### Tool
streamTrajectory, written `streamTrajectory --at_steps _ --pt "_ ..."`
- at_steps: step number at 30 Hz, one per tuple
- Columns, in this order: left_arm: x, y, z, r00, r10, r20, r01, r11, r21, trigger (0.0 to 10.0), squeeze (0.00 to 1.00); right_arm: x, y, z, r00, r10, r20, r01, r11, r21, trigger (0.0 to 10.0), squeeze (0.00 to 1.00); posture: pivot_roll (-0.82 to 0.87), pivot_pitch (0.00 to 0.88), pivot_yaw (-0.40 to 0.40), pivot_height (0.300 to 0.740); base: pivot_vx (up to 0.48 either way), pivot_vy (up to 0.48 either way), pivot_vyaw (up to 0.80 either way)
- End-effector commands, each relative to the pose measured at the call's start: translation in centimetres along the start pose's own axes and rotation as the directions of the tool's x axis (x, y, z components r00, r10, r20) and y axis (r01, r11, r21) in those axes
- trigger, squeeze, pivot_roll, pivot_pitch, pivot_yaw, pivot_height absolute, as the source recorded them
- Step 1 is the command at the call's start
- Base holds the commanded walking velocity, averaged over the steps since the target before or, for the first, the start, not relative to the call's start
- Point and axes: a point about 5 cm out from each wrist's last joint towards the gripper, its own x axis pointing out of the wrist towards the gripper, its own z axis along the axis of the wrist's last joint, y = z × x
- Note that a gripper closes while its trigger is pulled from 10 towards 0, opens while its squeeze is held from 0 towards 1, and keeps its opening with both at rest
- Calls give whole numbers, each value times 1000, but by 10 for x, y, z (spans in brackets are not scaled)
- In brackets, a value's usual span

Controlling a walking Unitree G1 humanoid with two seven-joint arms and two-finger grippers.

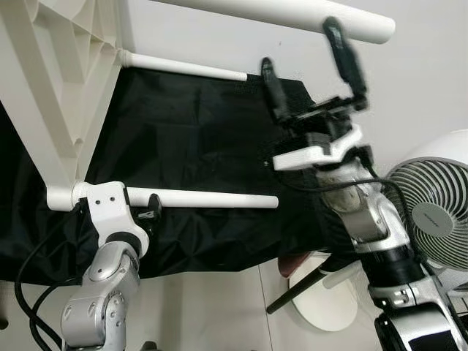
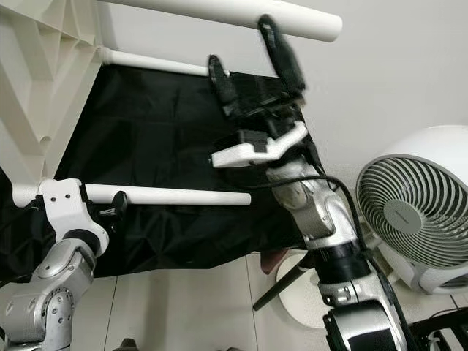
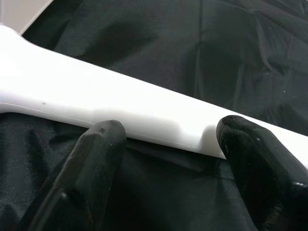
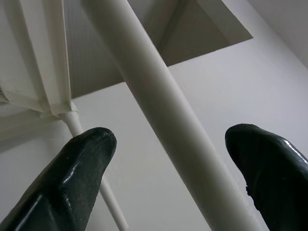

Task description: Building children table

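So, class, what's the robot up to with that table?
A white table top lies tipped on its side over a black cloth, legs pointing sideways. The left gripper is at the near leg, fingers open under it in the wrist view. The right gripper is raised, open, toward the top leg, not touching. A fan stands to the right.

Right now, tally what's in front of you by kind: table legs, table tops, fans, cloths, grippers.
White table legs: 3 (top, far, near)
White table top, on edge: 1
White fan: 1
Black cloth: 1
Grippers: 2, left gripper at the near leg, right gripper open by the top leg
Total: 8
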Motion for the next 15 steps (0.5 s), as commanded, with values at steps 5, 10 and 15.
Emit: streamTrajectory --at_steps 5,10,15 --pt "-1 -2 4 1000 5 5 -5 1000 -2 10000 0 24 6 -2 997 76 8 -76 996 46 10000 0 182 81 -131 740 0 0 0" --pt "-1 -1 5 1000 10 6 -10 1000 -1 10000 0 43 2 1 992 118 50 -121 991 60 10000 0 180 79 -131 740 0 0 0" --pt "0 -2 5 1000 7 4 -7 1000 -2 10000 0 61 -5 4 978 179 104 -187 980 74 10000 0 165 78 -119 740 0 0 0"
